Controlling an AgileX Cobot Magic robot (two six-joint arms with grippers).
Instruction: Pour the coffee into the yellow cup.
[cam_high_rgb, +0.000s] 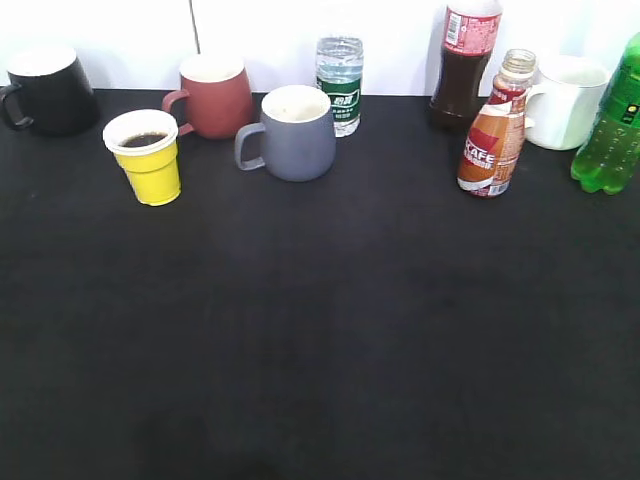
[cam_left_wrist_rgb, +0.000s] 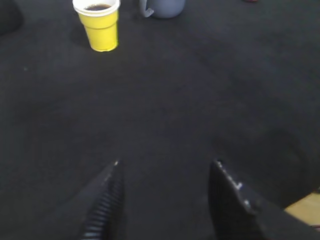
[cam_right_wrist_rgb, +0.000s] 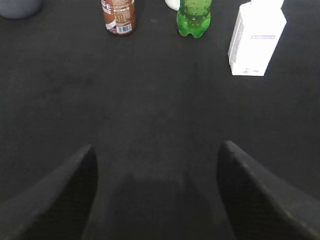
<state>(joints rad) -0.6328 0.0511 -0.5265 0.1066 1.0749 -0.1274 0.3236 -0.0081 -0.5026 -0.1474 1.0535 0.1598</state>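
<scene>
Left gripper (cam_left_wrist_rgb: 165, 200): fingers spread, holding nothing, well above the bare dark surface (cam_high_rgb: 320, 330); yellow cup well off at its 11 o'clock.
Right gripper (cam_right_wrist_rgb: 157, 195): fingers wide apart, empty; coffee far off at its 11 o'clock.
Yellow cup (cam_high_rgb: 146, 156): upright, dark liquid inside, so pouring looks done.
Coffee (cam_high_rgb: 496, 124): upright, uncapped, standing at 3 o'clock from the cup, well apart; probably set clear of the cup.
Grey mug (cam_high_rgb: 292, 133): between them, at 2 o'clock from the cup.
</scene>
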